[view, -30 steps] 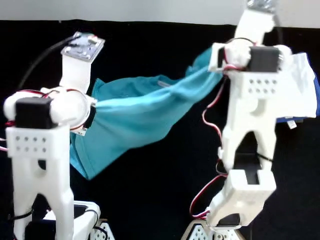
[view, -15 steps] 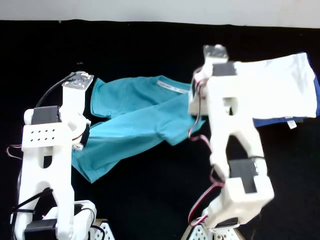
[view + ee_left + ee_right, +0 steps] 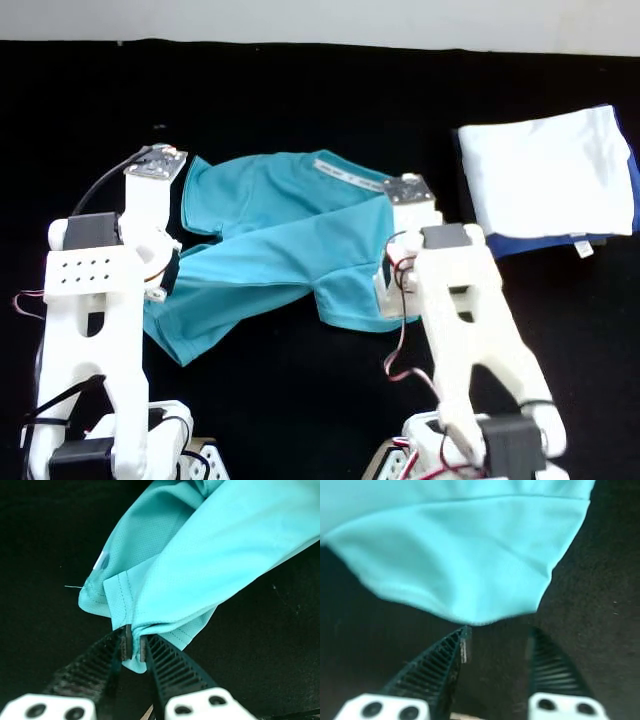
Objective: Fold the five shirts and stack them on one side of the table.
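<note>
A teal shirt (image 3: 280,245) lies partly folded on the black table, its collar label toward the back. My left gripper (image 3: 134,649) is shut on the shirt's (image 3: 200,555) hem at the shirt's left side, under the left arm (image 3: 150,250). My right gripper (image 3: 497,647) stands open just off the shirt's (image 3: 460,555) folded edge, with nothing between its fingers; the right arm (image 3: 430,270) sits at the shirt's right end. A folded white shirt (image 3: 548,170) rests on a folded dark blue one (image 3: 540,243) at the back right.
The black tablecloth (image 3: 300,400) covers the table up to a pale wall strip along the back. Red wires (image 3: 398,350) hang by the right arm. Bare tablecloth lies in front of the teal shirt, between the two arm bases.
The right arm carried the teal shirt's far end down from the air toward the front, laid it over the shirt and let go. The left arm lowered, still gripping the hem.
</note>
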### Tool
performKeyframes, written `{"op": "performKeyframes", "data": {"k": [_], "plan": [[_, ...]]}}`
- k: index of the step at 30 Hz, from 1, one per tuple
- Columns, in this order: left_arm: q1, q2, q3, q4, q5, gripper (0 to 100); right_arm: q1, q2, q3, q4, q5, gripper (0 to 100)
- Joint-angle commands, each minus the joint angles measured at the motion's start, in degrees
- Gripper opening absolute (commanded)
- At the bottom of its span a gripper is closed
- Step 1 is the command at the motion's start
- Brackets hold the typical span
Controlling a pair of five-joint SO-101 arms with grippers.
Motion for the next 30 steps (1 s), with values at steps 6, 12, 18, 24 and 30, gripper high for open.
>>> {"op": "performKeyframes", "data": {"k": [6, 12, 18, 24, 30], "plan": [[-0.31, -1.1, -0.31, -0.35, -0.18, 1, 0.57, -13.76, 4.18, -1.27, 7.47, 22.0], [-0.48, -1.19, -0.31, -0.62, -0.35, 1, -1.36, -3.65, 8.66, -10.86, 7.82, 20.4], [-0.57, -1.36, -0.31, -0.26, -0.18, 1, -1.8, 11.03, -0.48, -13.67, 7.65, 20.4], [-0.66, -1.45, -0.22, -0.09, -0.18, 1, -1.71, 21.93, -7.16, -13.67, 7.65, 20.2], [-0.66, -1.01, -0.22, 0.53, -0.18, 1, -1.71, 24.22, -7.78, -14.02, 7.74, 5.6]]}}
